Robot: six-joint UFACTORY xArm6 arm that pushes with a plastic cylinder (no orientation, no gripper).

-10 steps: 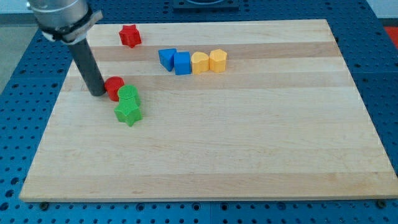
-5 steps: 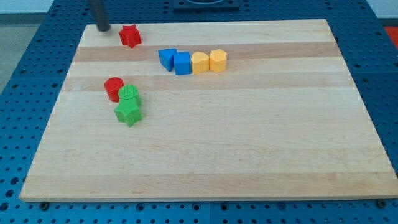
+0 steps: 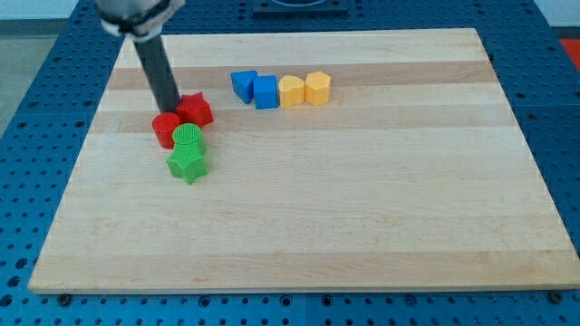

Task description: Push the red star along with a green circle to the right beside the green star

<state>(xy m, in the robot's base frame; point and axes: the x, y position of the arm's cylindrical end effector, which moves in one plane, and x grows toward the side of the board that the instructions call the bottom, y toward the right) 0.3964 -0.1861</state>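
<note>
No fingers on your rig: my tip (image 3: 169, 106) just presses the red star (image 3: 196, 110) from its 9 o'clock. Wooden board (image 3: 362, 199) under everything. Red circle (image 3: 166, 129), green circle (image 3: 188, 139), green star (image 3: 187, 164) cluster at the star's 6–7 o'clock.

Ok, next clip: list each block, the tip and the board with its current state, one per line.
red star: touching red circle, tip at its left.
red circle: against green circle.
green circle: touching green star.
green star: lowest of cluster.
blue blocks: row with yellow blocks.
my tip: between red star and red circle.
board: flat.
</note>
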